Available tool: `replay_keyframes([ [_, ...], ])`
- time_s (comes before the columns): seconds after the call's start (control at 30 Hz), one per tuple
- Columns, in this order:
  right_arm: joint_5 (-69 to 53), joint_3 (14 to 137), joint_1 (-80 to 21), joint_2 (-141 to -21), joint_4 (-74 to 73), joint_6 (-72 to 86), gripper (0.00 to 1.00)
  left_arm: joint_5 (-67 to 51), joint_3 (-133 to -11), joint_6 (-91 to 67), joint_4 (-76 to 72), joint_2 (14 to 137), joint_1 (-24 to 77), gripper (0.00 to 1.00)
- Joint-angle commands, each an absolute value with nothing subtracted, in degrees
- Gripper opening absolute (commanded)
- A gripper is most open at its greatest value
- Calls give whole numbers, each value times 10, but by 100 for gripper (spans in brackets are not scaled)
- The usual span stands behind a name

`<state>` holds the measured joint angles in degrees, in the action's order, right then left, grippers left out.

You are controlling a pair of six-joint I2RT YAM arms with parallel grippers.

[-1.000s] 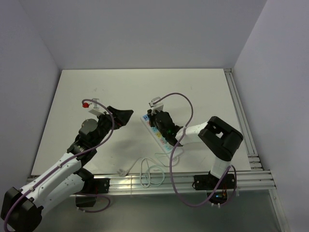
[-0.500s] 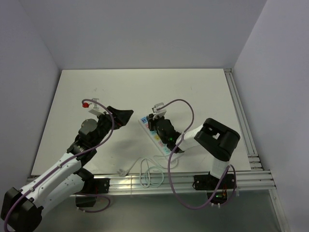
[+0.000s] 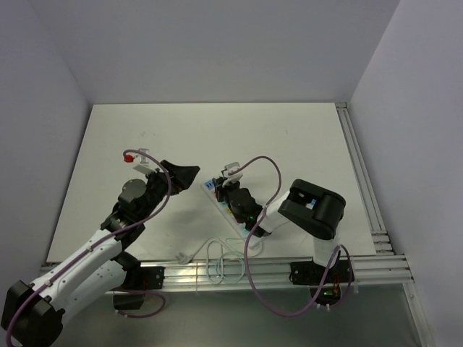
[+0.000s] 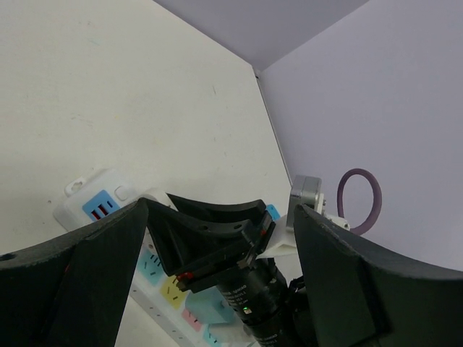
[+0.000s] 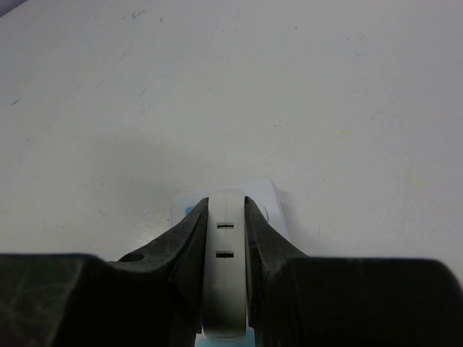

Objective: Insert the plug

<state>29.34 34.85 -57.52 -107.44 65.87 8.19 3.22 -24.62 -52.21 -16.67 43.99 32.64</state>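
Note:
A white power strip [image 3: 210,189] with coloured sockets lies slanted at mid-table, also seen from the left wrist [image 4: 98,206]. My right gripper [image 3: 235,196] stands right over it, shut on a narrow white plug [image 5: 226,275] with two small slots in its face. The plug fills the gap between the black fingers [image 5: 181,246], and the strip's rounded end [image 5: 273,201] shows just beyond it. How deep the plug sits in the strip is hidden. My left gripper [image 3: 181,173] hovers left of the strip, open and empty, its jaws framing the right gripper [image 4: 217,246].
The strip's thin white cord [image 3: 224,260] loops near the front rail and ends in a small white connector [image 3: 184,255]. A purple cable [image 3: 268,163] arcs over the right arm. Metal rails [image 3: 362,181] line the table's right and near edges.
The right gripper has moved left and nearer, and the power strip has shifted that way with it. The right arm folded in. The left arm has stayed still.

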Motion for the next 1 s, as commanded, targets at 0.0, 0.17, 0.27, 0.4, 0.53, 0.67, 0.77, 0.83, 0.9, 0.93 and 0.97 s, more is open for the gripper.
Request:
replay_keyframes([
  [0.0, 280, 303, -588, -1116, 484, 98, 0, 25, -243, -521, -190, 447, 323, 87],
  [0.17, 274, 290, -592, -1121, 473, 117, 0, 20, -272, -533, -142, 483, 306, 81],
  [0.27, 291, 294, -606, -1123, 457, 119, 0, 5, -286, -546, -116, 519, 294, 58],
  [0.4, 311, 313, -614, -1114, 416, 125, 0, -62, -291, -549, -127, 576, 279, 14],
  [0.53, 301, 315, -614, -1104, 415, 135, 0, -107, -268, -558, -166, 614, 279, 1],
  [0.67, 285, 314, -614, -1101, 413, 149, 0, -119, -234, -576, -194, 607, 279, 1],
  [0.77, 284, 312, -614, -1103, 416, 149, 0, -122, -217, -584, -204, 613, 286, 1],
  [0.83, 288, 315, -615, -1103, 411, 147, 0, -122, -210, -591, -201, 625, 289, 1],
  [0.9, 294, 313, -616, -1101, 412, 147, 0, -131, -212, -600, -200, 653, 289, 0],
  [0.93, 294, 312, -617, -1101, 412, 146, 0, -132, -222, -602, -186, 667, 291, 0],
  [0.97, 293, 312, -616, -1101, 412, 146, 0, -134, -228, -604, -180, 694, 293, 0],
])
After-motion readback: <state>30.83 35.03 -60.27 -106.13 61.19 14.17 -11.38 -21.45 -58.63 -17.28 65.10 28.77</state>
